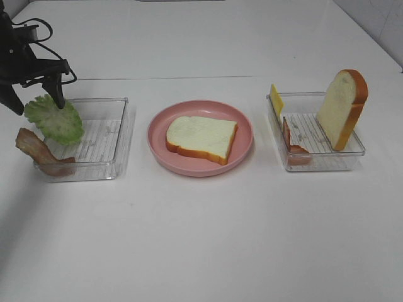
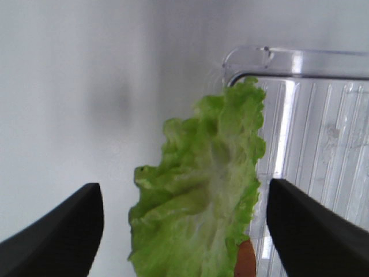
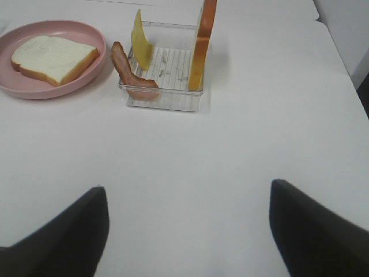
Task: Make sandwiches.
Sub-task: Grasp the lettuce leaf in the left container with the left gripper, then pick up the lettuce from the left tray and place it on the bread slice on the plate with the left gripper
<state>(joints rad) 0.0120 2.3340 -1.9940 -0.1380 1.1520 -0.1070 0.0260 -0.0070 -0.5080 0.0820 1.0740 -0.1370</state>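
The left gripper [image 2: 184,193] is spread wide, its black fingers [image 2: 57,236] on either side of the lettuce [image 2: 199,190]. On one side there is a clear gap. On the other the finger sits very close to the leaf's edge, and I cannot tell whether it touches. The lettuce is a ruffled leaf, bright to pale green with a whitish rib down its middle. It stands on edge at the outer end of the left tray [image 1: 104,141]. Just below it a wavy reddish-brown bacon strip [image 1: 41,151] hangs across that tray's outer wall.

One bread slice [image 1: 201,135] lies flat in the pink plate [image 1: 157,145], which sits between the two trays. Its white face is up and an orange-brown crust runs round the rim.

In the right tray [image 1: 327,160] the second slice [image 1: 340,110] stands upright, leaning at the end away from the plate. A thin yellow cheese [image 1: 276,99] rests on edge at the far corner nearer the plate. A second strip [image 1: 293,141] leans on the wall just below it.

The right gripper [image 3: 187,193] is released and holds nothing. It hangs above the bare white table [image 1: 201,239], well apart from the right tray.
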